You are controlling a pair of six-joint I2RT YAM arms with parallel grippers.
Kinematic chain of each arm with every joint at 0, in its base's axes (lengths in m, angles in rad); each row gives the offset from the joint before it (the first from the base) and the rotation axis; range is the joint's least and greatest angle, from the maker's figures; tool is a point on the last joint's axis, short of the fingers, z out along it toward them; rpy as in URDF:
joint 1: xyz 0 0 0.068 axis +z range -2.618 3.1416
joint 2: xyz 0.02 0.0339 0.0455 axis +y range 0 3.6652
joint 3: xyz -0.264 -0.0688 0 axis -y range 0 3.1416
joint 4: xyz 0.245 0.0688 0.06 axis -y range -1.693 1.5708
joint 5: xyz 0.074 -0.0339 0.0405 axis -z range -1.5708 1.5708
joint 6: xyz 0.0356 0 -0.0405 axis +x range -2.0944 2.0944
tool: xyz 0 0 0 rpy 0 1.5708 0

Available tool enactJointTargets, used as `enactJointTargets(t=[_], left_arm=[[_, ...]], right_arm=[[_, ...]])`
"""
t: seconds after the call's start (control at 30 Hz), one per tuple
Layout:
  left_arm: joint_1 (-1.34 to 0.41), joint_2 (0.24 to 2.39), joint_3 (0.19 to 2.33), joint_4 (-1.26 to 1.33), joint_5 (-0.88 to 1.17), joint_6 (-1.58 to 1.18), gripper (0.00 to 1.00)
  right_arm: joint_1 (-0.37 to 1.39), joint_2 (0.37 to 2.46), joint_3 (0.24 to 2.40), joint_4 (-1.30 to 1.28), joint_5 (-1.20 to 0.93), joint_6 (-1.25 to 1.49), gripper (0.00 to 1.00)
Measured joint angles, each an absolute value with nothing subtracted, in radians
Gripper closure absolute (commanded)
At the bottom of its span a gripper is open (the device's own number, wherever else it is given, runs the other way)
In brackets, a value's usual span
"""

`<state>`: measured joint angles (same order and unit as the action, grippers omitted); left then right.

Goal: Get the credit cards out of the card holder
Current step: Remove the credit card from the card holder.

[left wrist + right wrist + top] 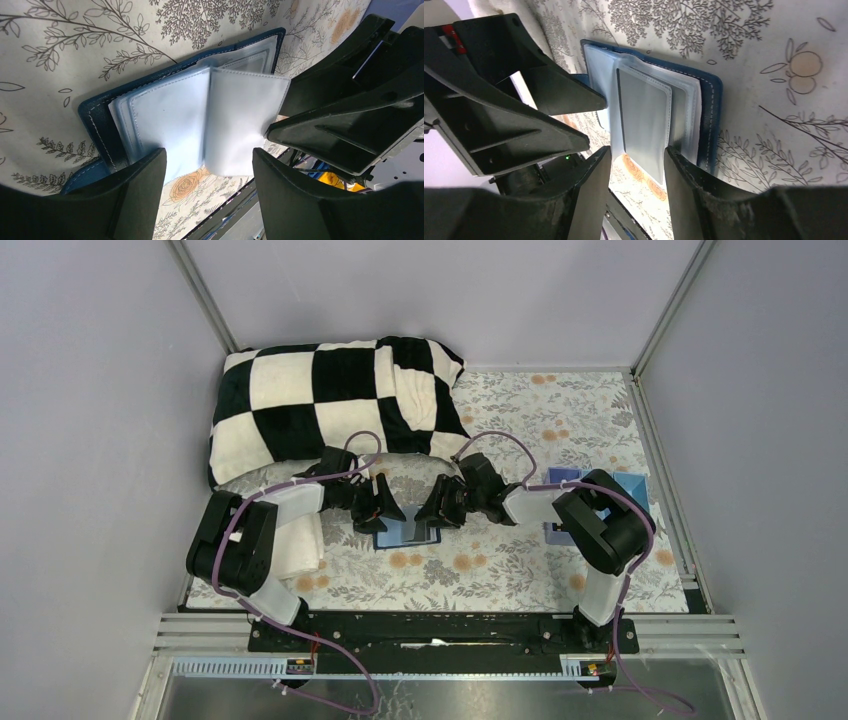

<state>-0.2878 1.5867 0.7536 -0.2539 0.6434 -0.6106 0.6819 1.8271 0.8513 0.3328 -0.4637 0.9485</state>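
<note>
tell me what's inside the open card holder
Pale blue, see-through plastic sleeves fan out from the navy card holder. One seems to hold a greyish card. The sleeves stacked underneath cover each other, so their contents cannot be seen.

The left arm (285, 502) and right arm (560, 502) are angling inward, wrists tilting down. The left gripper (386, 518) and right gripper (432, 514) are facing each other closely, both holding their jaws apart.

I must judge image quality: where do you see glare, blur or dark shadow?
Top external: even light, the card holder small, partly hidden. Left wrist: card holder sharp, mild sheen on its plastic sleeves; left claw dark, little detail. Right wrist: sharp, no strong glare.
</note>
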Motion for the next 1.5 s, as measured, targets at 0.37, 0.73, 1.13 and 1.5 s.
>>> enactJointTargets(t=[0.37, 0.73, 1.13, 1.5], left_arm=[[-0.288, 1.588, 0.754, -0.253, 0.645, -0.611, 0.32], [-0.288, 1.446, 0.794, -0.303, 0.620, -0.623, 0.28], [-0.304, 1.385, 0.808, -0.188, 0.695, -0.714, 0.35], [-0.305, 1.507, 0.673, -0.110, 0.652, -0.770, 0.52]], right_arm=[[0.683, 1.834, 0.845, 0.388, -0.496, 0.974, 0.52], [0.686, 1.834, 0.842, 0.402, -0.499, 0.978, 0.53], [0.687, 1.835, 0.841, 0.405, -0.498, 0.978, 0.56], [0.687, 1.835, 0.837, 0.319, -0.453, 0.950, 0.60]])
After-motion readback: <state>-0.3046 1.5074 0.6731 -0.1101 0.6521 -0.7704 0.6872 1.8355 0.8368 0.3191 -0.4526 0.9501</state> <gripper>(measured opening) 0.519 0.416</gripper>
